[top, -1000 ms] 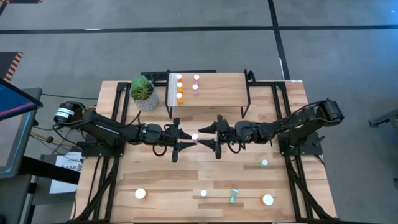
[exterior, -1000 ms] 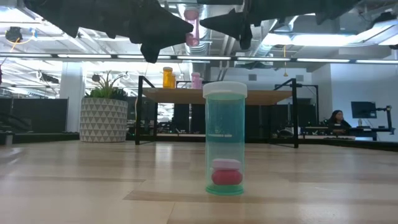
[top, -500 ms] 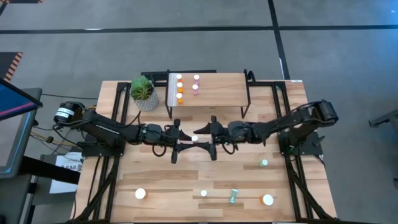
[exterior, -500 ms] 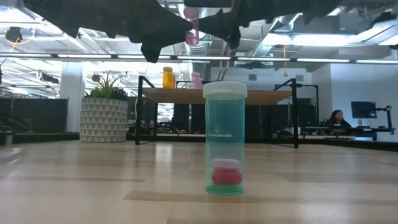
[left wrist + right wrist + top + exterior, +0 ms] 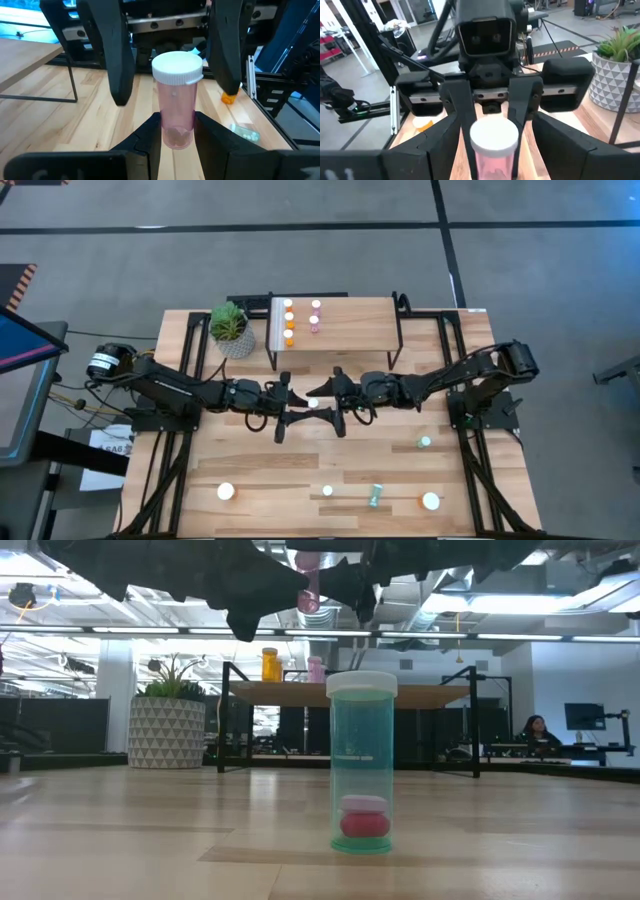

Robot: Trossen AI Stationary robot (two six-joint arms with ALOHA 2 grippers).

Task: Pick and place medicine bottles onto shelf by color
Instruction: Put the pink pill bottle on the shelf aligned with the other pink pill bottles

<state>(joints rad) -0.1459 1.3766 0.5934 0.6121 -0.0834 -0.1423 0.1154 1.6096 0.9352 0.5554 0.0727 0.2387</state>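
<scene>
A handover is in hand: the left end effector [image 5: 176, 131] is clamped on the lower body of a pink medicine bottle [image 5: 176, 100], held upright in the air above the middle of the tabletop [image 5: 250, 470], just in front of the shelf [image 5: 350, 330]. The right end effector [image 5: 331, 402] has its fingers spread to either side of that same bottle, not closed on it — so the transfer looks about to happen rather than done. The next move calls for the right fingers to close on the bottle, then for the left to let go before the bottle is carried to the pink row on the shelf. That shelf already carries orange bottles [image 5: 289, 321] in one line and pink bottles [image 5: 315, 316] in another, near its left end. In the low view, a teal bottle [image 5: 361, 762] stands upright on the tabletop with a pink and a red pill at its bottom; the held bottle shows a few small pills inside too.
</scene>
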